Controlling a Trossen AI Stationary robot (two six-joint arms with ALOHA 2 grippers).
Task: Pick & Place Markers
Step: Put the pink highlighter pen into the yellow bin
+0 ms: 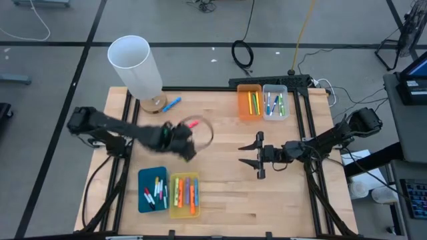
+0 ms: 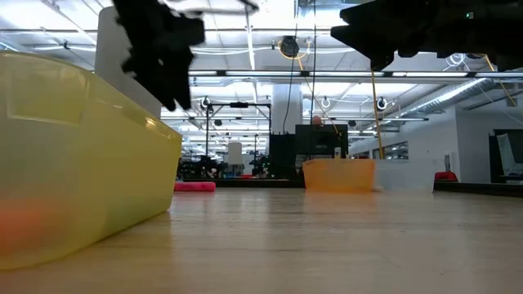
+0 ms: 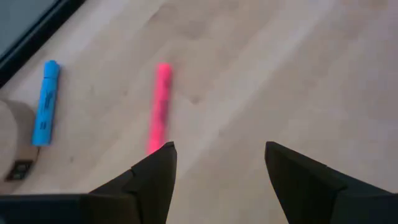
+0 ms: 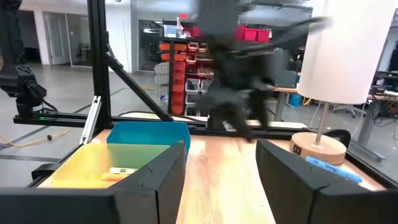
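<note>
A pink marker (image 1: 193, 124) (image 3: 158, 109) lies flat on the wooden table, and a blue marker (image 1: 171, 105) (image 3: 45, 102) lies beside the lamp base. My left gripper (image 1: 181, 143) (image 3: 217, 149) hangs open above the table, just short of the pink marker's near end. My right gripper (image 1: 245, 155) (image 4: 221, 149) is open and hovers level over the table's middle, pointing toward the left. Several more markers lie in the four bins. The low view shows the pink marker (image 2: 194, 186) on the table with both grippers well above it.
A lamp with a white shade (image 1: 137, 67) and wooden base (image 3: 15, 146) stands at the far left. An orange bin (image 1: 249, 101) and a clear bin (image 1: 275, 101) sit at the far edge. A teal bin (image 1: 152, 190) and a yellow bin (image 1: 184, 195) sit at the near edge.
</note>
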